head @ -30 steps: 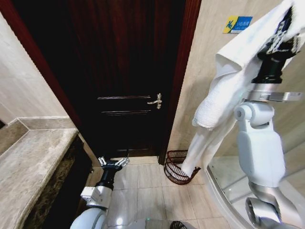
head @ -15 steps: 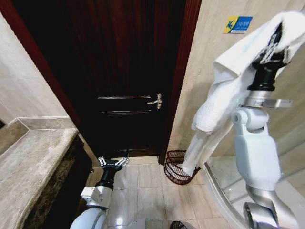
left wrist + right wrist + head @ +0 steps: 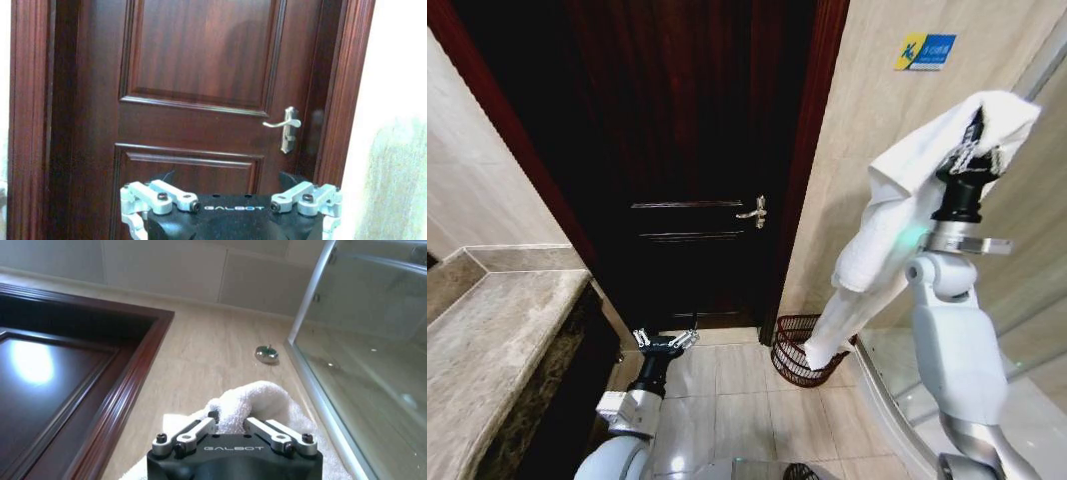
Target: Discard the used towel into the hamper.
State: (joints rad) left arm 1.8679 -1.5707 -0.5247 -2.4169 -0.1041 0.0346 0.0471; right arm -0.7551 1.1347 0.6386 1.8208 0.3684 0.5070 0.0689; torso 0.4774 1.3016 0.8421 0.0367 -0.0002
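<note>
Hanging from the right end effector (image 3: 972,150), clamped on it, the towel (image 3: 882,240) dips into the hamper (image 3: 792,355).

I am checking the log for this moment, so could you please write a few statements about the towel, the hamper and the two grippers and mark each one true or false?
1. The right gripper is raised high and shut on the white towel. True.
2. The towel lies in a heap on the floor tiles. False: it hangs from the right gripper, its lower end reaching down into the hamper.
3. The hamper stands on the floor by the door frame, at the foot of the beige wall. True.
4. The left gripper also holds a corner of the towel. False: it is low by the counter, open and empty, facing the dark wooden door.
5. The hamper is tipped on its side. False: it stands upright.
</note>
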